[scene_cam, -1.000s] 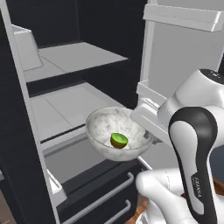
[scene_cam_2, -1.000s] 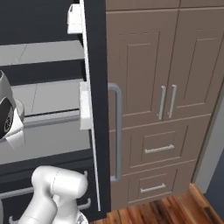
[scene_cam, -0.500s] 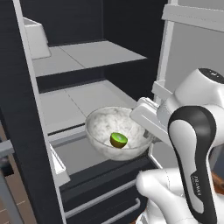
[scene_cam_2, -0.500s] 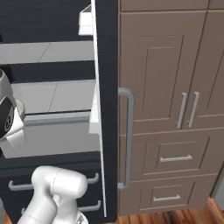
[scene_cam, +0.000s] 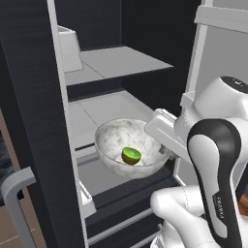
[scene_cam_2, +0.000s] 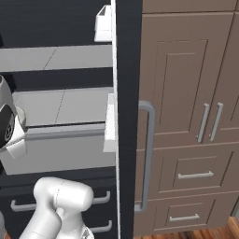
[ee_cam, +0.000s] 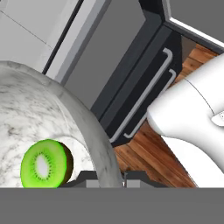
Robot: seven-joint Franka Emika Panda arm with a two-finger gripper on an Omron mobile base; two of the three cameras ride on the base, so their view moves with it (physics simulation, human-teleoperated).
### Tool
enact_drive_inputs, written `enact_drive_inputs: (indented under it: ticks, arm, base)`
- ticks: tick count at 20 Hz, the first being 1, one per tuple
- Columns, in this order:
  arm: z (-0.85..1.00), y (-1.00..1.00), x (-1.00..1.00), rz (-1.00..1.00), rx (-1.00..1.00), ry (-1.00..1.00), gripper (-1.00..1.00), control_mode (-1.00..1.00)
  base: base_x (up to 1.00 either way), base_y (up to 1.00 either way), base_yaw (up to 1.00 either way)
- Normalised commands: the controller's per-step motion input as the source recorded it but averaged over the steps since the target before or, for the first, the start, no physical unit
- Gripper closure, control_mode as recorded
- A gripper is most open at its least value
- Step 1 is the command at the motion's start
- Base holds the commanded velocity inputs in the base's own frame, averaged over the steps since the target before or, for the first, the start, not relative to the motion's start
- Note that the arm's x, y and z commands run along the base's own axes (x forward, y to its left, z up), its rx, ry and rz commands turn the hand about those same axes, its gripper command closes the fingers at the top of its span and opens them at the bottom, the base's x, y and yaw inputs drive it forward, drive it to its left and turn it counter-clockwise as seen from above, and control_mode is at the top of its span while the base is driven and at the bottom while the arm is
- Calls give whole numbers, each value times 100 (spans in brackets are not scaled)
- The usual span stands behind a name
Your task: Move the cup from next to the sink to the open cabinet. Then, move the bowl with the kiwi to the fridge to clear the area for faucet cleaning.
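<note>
The marble-look bowl (scene_cam: 116, 140) hangs at the open fridge (scene_cam: 116, 63), just over the front edge of its middle shelf (scene_cam: 104, 109). The green kiwi (scene_cam: 131, 155) lies in the bowl's bottom. My gripper (ee_cam: 109, 181) is shut on the bowl's right rim (ee_cam: 103, 148), one fingertip (ee_cam: 87, 183) inside the rim and the other outside. In the hand view the kiwi (ee_cam: 43, 164) sits just left of that rim. The white hand (scene_cam: 164, 131) reaches the bowl from the right. The cup, sink, open cabinet and faucet are out of view.
The fridge's black left door (scene_cam: 34, 106) stands close on the left, its grey-lined right door (scene_cam_2: 127, 93) with a curved handle (scene_cam_2: 148, 154) on the right. Brown cabinets and drawers (scene_cam_2: 186, 102) flank the door. Dark fridge drawers (ee_cam: 144, 92) and wood floor (ee_cam: 148, 153) lie below the bowl.
The whole picture has shifted as the base drove: the fridge now stands further right in both base views. The bowl with the kiwi stays in my shut gripper.
</note>
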Motion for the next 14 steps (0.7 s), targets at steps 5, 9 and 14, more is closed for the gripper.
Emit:
enact_drive_inputs:
  ticks: [5,9,14]
  arm:
    - [12,21,30,-6,1,-3,100,-100]
    - [62,29,80,-34,1,-4,100,-100]
    - [96,16,52,-45,4,-10,100,-100]
  base:
    - [43,35,-2]
    - [0,0,0]
    - [0,0,0]
